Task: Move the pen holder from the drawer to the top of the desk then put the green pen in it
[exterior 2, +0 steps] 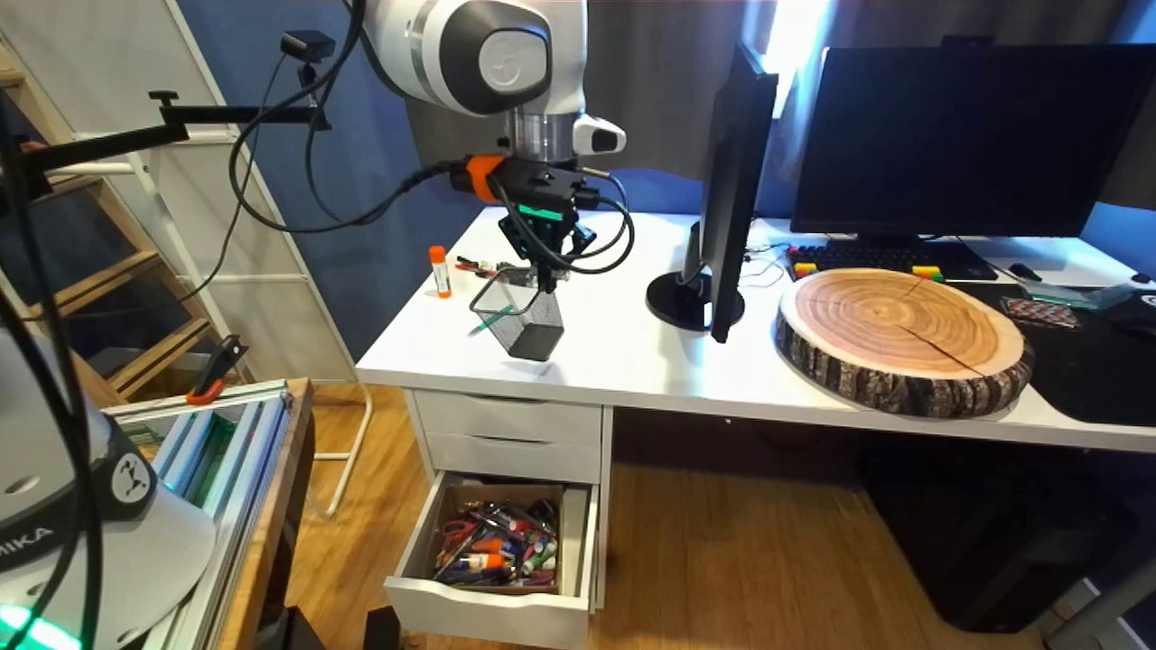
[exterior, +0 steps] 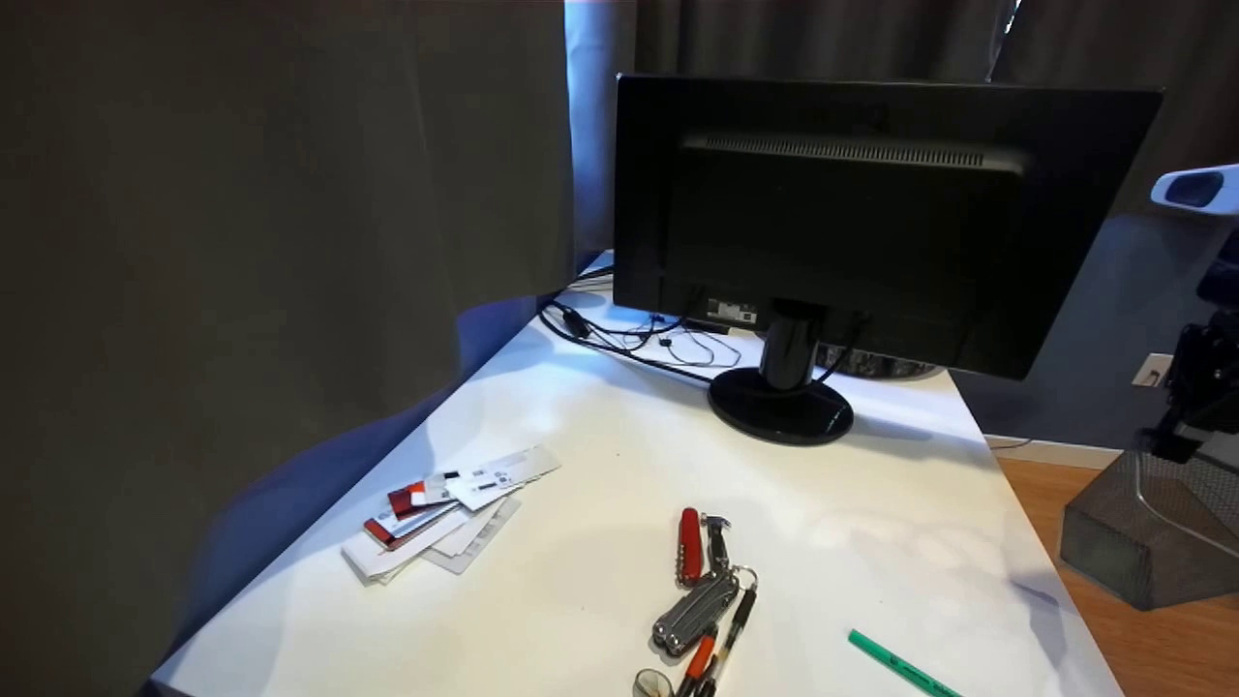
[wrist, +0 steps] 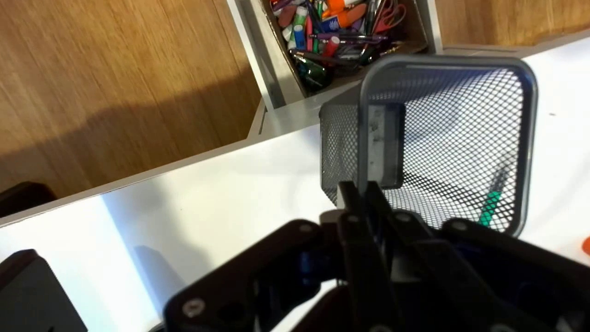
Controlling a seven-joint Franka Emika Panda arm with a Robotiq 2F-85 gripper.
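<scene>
The pen holder, a dark grey wire-mesh cup, hangs tilted in the air near the desk's front edge; it shows in both exterior views [exterior: 1147, 542] [exterior 2: 535, 336] and the wrist view [wrist: 339, 147]. My gripper [wrist: 362, 188] is shut on its rim, one finger inside and one outside; it also shows in both exterior views [exterior: 1166, 440] [exterior 2: 547, 275]. The green pen [exterior: 902, 663] lies on the white desk [exterior: 581, 600]. In an exterior view [exterior 2: 495, 320] and the wrist view [wrist: 490, 207] the pen shows behind the mesh, partly hidden.
The open drawer [exterior 2: 488, 607] below holds a box of pens and scissors [exterior 2: 506, 542]. On the desk are a glue stick [exterior 2: 440, 271], a multitool [exterior: 695, 612], a red knife [exterior: 689, 547], cards [exterior: 445, 508], a monitor [exterior: 852, 232] and a wood-slice cushion [exterior 2: 903, 334].
</scene>
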